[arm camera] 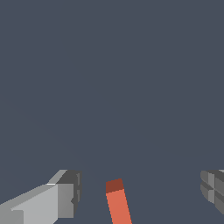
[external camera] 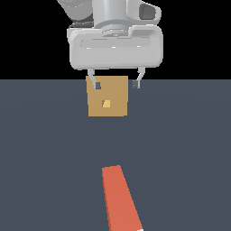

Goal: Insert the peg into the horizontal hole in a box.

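Exterior view shows the peg as a slim orange-red bar lying flat on the dark floor, well apart from the tan box with its pale square hole; the gripper hangs above, fingers spread wide, grasping nothing; wrist view shows the peg's end between the fingers.

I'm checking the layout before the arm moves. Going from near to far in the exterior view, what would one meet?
peg lying on the floor → box with its hole. The open end effector hangs in front of the box's upper edge, so its depth is unclear.
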Motion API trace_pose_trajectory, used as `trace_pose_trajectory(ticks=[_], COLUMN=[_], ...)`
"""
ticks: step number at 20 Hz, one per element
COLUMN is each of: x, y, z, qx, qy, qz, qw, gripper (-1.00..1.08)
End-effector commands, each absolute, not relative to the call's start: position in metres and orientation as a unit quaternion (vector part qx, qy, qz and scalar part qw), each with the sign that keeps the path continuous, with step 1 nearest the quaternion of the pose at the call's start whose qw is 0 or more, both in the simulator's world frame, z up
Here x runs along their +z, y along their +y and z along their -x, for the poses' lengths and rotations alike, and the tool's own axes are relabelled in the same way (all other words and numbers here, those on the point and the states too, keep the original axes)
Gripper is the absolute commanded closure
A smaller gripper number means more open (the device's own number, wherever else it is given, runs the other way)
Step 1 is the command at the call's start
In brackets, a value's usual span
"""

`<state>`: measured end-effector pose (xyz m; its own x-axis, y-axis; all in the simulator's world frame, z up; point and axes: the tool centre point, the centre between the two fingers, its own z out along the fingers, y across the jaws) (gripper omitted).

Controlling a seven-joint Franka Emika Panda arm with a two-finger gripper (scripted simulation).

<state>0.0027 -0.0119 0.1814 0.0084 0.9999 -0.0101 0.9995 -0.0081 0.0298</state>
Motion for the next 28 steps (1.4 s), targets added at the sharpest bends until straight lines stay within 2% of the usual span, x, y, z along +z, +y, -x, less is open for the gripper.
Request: trace_pose_trajectory(ticks=[1, 13, 28], x=[0.181, 0.166, 0.109], y=[-0.012, -0.047, -0.177], z=[-0.003, -0.001, -0.006], qx=[0.007, 0.006, 0.003], qy=[0.704, 0.715, 0.754], qz=[-0.710, -0.699, -0.657], qw=[0.014, 0.012, 0.005], gripper=[-0.92, -0.92, -0.92])
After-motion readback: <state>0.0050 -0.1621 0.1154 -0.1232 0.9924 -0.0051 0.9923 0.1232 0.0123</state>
